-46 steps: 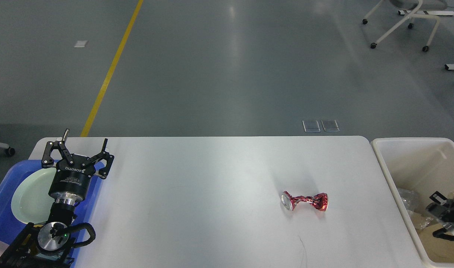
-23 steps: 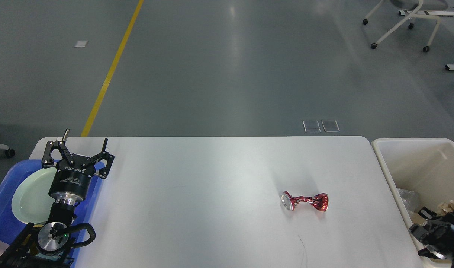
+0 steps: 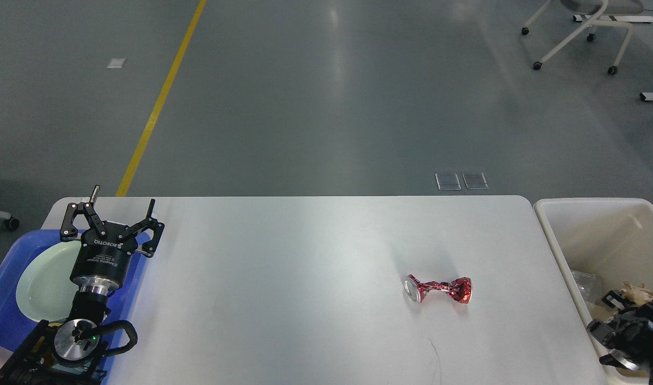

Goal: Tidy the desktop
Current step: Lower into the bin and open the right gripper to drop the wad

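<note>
The left gripper point(image 3: 120, 206) is held with its fingers spread wide and nothing between them, above the far edge of the blue tray point(image 3: 5, 299), in which a pale green plate point(image 3: 43, 280) lies. The right gripper point(image 3: 612, 321) is seen dark and partly cut off at the lower right, over the near rim of the cream bin point(image 3: 551, 224); its fingers are apart. Crumpled clear plastic and paper scraps are seen in the bin beside it.

Between the two arms the desktop point(image 3: 283, 278) is spread, white and smooth, with one stray item left on it: a crushed red can point(image 3: 438, 289), lying on its side right of centre, well apart from both grippers, nearer the bin.

The can is judged light, thin-walled and easily deformed further, with a slick metal skin. Its pinched waist is judged the best place to be gripped, since the flared ends would resist slipping out.
</note>
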Motion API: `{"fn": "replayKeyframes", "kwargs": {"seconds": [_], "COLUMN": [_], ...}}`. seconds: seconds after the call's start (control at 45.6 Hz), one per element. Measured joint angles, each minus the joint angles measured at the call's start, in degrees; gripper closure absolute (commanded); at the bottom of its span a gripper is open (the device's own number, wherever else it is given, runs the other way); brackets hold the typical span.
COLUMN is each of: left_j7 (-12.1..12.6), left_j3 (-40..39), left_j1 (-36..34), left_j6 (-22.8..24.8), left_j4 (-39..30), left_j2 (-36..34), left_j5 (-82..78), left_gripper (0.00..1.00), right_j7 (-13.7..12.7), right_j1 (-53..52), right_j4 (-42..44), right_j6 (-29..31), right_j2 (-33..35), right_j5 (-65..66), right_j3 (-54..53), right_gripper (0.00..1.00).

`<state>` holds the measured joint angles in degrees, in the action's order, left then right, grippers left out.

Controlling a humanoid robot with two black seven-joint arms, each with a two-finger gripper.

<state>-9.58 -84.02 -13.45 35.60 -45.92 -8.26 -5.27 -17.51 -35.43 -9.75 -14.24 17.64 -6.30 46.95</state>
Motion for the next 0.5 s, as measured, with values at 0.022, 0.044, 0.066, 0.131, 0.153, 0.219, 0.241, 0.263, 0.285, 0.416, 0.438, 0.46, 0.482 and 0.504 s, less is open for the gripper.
{"fn": "replayKeyframes", "kwargs": {"seconds": [0.022, 0.044, 0.066, 0.131, 0.153, 0.219, 0.241, 0.263, 0.285, 0.416, 0.438, 0.46, 0.482, 0.504], "left_j7": [0.0, 0.0, 0.0, 0.0, 0.01, 0.01, 0.01, 0.01, 0.01, 0.01, 0.01, 0.01, 0.01, 0.01], "left_j3": [0.0, 0.0, 0.0, 0.0, 0.0, 0.0, 0.0, 0.0, 0.0, 0.0, 0.0, 0.0, 0.0, 0.0], "left_j1": [0.0, 0.0, 0.0, 0.0, 0.0, 0.0, 0.0, 0.0, 0.0, 0.0, 0.0, -0.01, -0.01, -0.01], "left_j6": [0.0, 0.0, 0.0, 0.0, 0.0, 0.0, 0.0, 0.0, 0.0, 0.0, 0.0, 0.0, 0.0, 0.0], "left_j4": [-0.01, -0.02, -0.03, -0.03, -0.03, -0.03, -0.03, -0.03, -0.03, -0.03, -0.03, -0.03, -0.03, -0.03], "left_j2": [0.0, 0.0, 0.0, 0.0, 0.0, 0.0, 0.0, 0.0, 0.0, 0.0, 0.0, 0.0, 0.0, 0.0], "left_j5": [0.0, 0.0, 0.0, 0.0, 0.0, 0.0, 0.0, 0.0, 0.0, 0.0, 0.0, 0.0, 0.0, 0.0], "left_gripper": [0.04, 0.04, 0.04, 0.04, 0.04, 0.04, 0.04, 0.04, 0.04, 0.04, 0.04, 0.04, 0.04, 0.04], "right_j7": [0.0, 0.0, 0.0, 0.01, 0.01, 0.02, 0.02, 0.01, 0.01, 0.07, 0.07, 0.07, 0.05, 0.05], "right_j1": [-0.03, -0.05, -0.06, -0.1, -0.13, -0.28, -0.33, -0.45, -0.61, -4.81, -5.66, -6.57, -7.84, -8.99], "right_j4": [-0.02, -0.05, -0.06, -0.13, -0.14, -0.25, -0.29, -0.37, -0.47, -3.18, -4.06, -5.11, -6.53, -7.74], "right_j6": [0.0, 0.0, 0.0, 0.0, 0.01, 0.12, 0.17, 0.28, 0.41, 2.96, 3.56, 4.22, 5.07, 5.77], "right_j2": [0.01, 0.02, 0.02, 0.11, 0.17, 0.35, 0.39, 0.44, 0.47, 1.54, 2.13, 2.87, 3.9, 4.72], "right_j5": [0.02, 0.03, 0.04, 0.05, 0.06, 0.11, 0.12, 0.12, 0.12, 0.25, 0.28, 0.35, 0.57, 0.9], "right_j3": [0.01, 0.02, 0.03, 0.02, 0.01, -0.05, -0.08, -0.13, -0.17, -0.28, -0.16, -0.01, 0.16, 0.28], "right_gripper": [0.0, 0.0, 0.0, 0.0, 0.0, 0.0, 0.0, 0.0, 0.0, 0.0, 0.0, 0.0, 0.0, 0.0]}}
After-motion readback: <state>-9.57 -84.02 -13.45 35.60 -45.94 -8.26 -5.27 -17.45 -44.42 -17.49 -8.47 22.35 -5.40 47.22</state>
